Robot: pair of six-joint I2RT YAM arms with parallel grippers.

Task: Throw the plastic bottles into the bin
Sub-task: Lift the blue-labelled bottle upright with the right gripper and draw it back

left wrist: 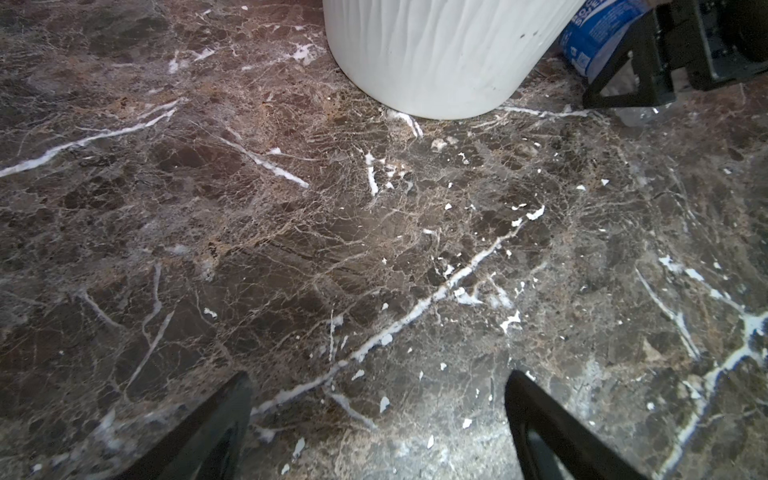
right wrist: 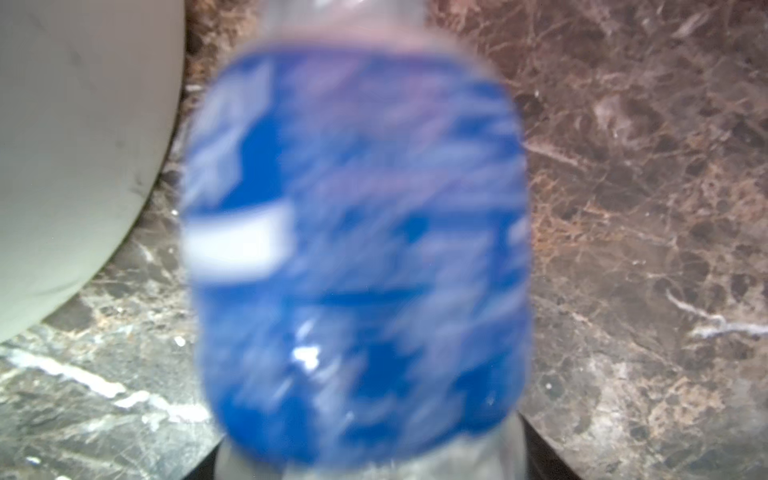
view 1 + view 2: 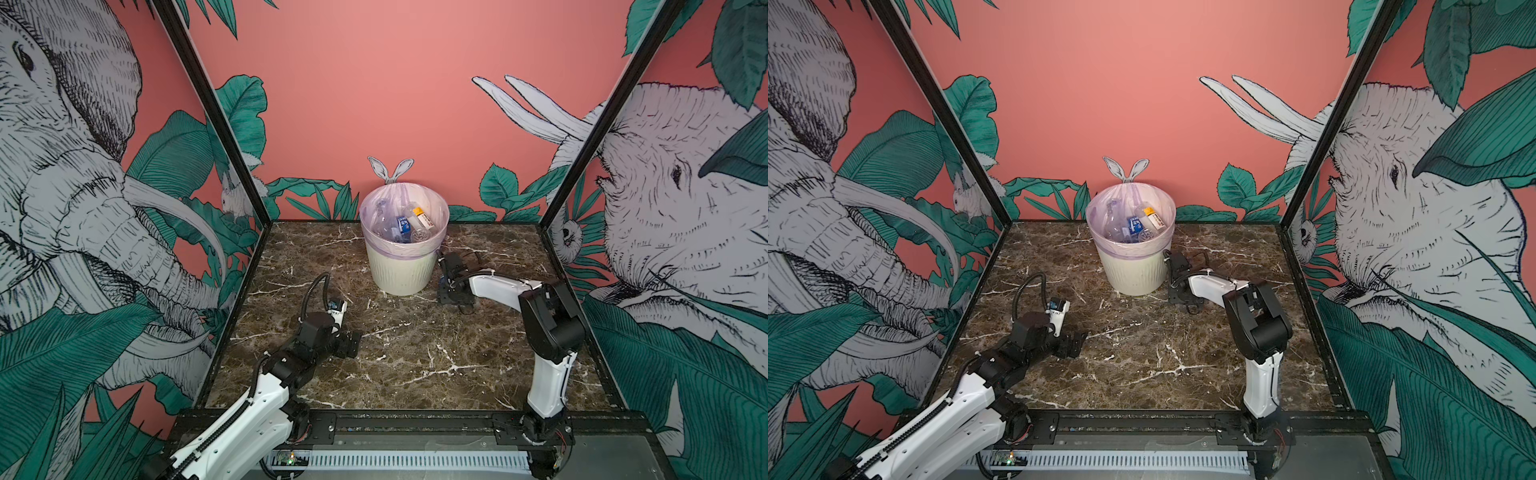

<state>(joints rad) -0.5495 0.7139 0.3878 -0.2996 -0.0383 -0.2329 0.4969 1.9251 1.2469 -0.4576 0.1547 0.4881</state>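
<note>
One blue-labelled bottle lies in the right claw, grip unclear, beside one bin; left claw gapes.

Bin is seen cream-white, ribbed, with lilac liner; bottle is labelled blue and white. Table is patterned dark brown marble, white-veined. Walls are printed pink with green leaves, grey elephants; arms are finished white-black.
</note>
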